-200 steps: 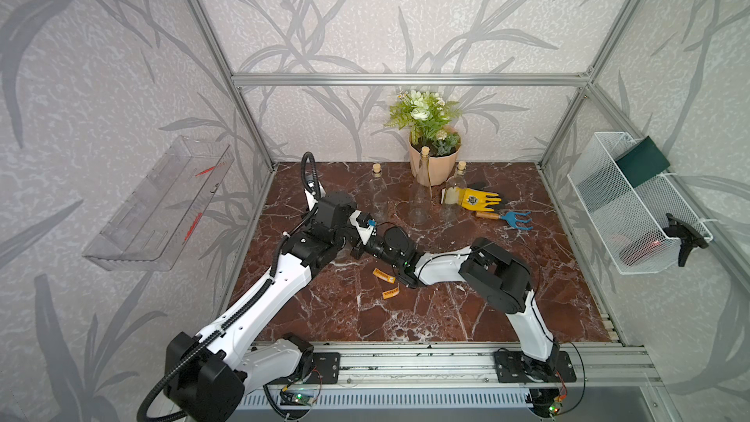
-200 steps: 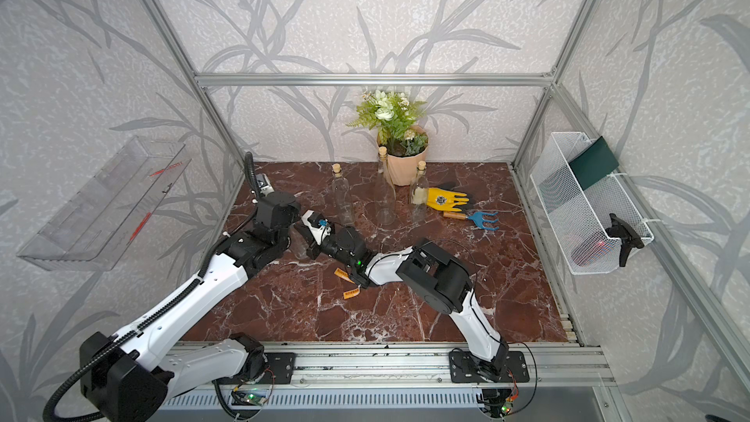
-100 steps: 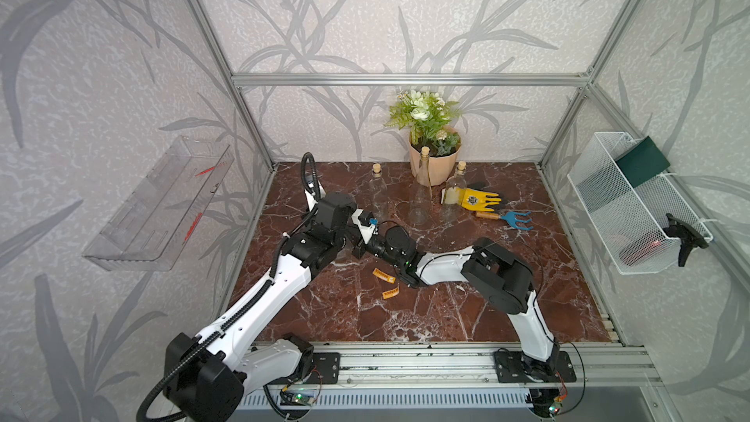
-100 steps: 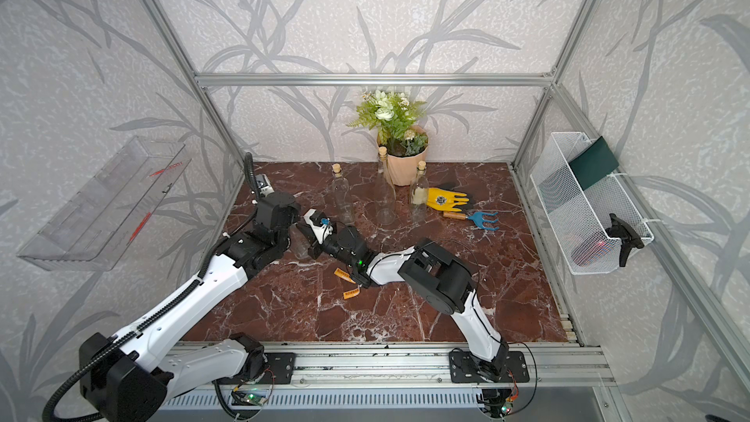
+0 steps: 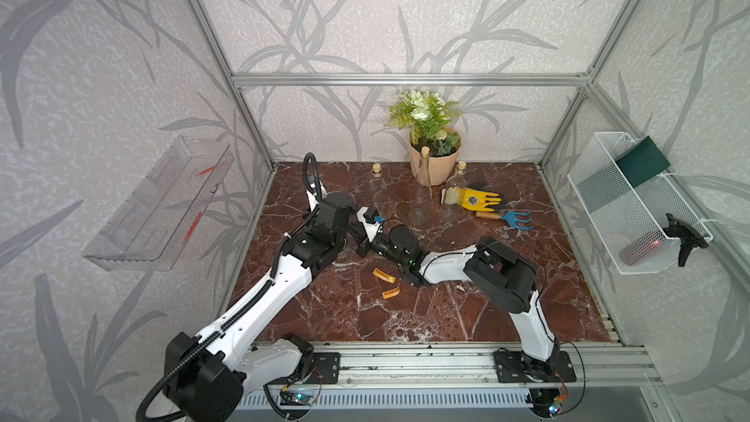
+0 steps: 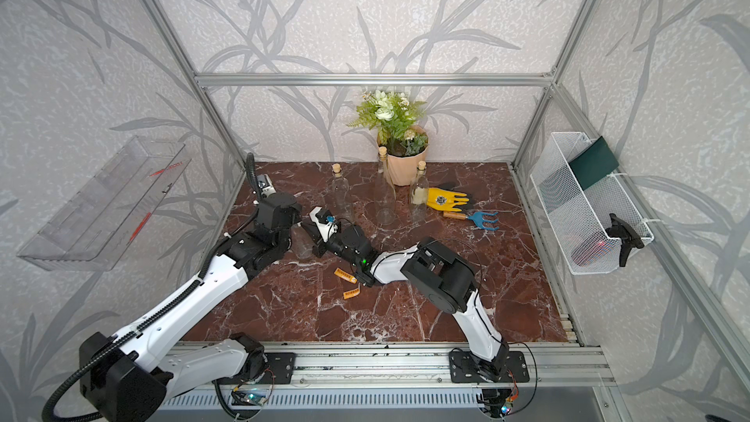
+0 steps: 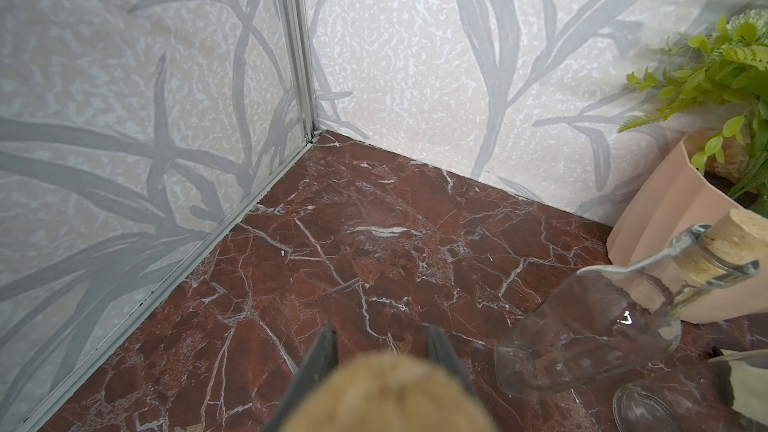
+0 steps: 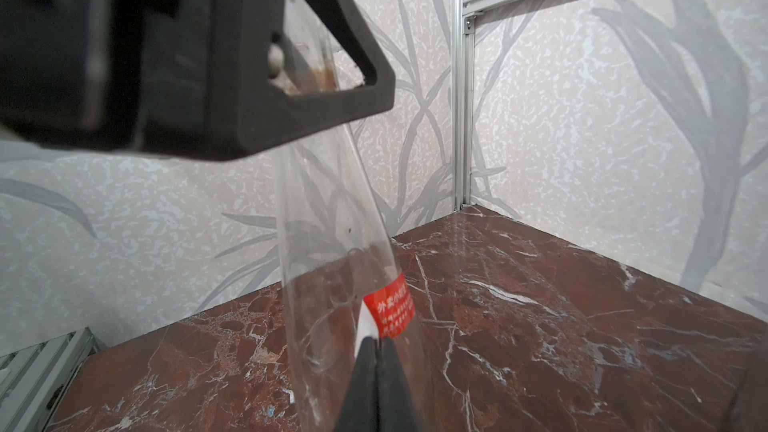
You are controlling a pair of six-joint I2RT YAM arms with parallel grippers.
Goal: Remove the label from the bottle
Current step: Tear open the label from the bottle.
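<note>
A clear glass bottle (image 8: 332, 259) is held up above the left of the table, partly visible in a top view (image 6: 302, 243) between my two grippers. My left gripper (image 7: 382, 340) is shut on its top, where the blurred cork (image 7: 386, 392) fills the space between the fingers (image 7: 324, 351). A red label (image 8: 392, 305) sits low on the bottle's side, with one edge lifted so its white back shows. My right gripper (image 8: 376, 340) is shut on that lifted edge. The bottle's base is out of sight.
Two orange label scraps (image 5: 383, 276) (image 5: 391, 292) lie on the marble in front of the arms. Three corked bottles (image 5: 377, 186) (image 5: 422, 184) (image 5: 452, 190), a flower pot (image 5: 432, 160), a yellow glove (image 5: 477, 199) and a blue rake (image 5: 513, 219) stand behind. A wire basket (image 5: 625, 205) hangs on the right wall.
</note>
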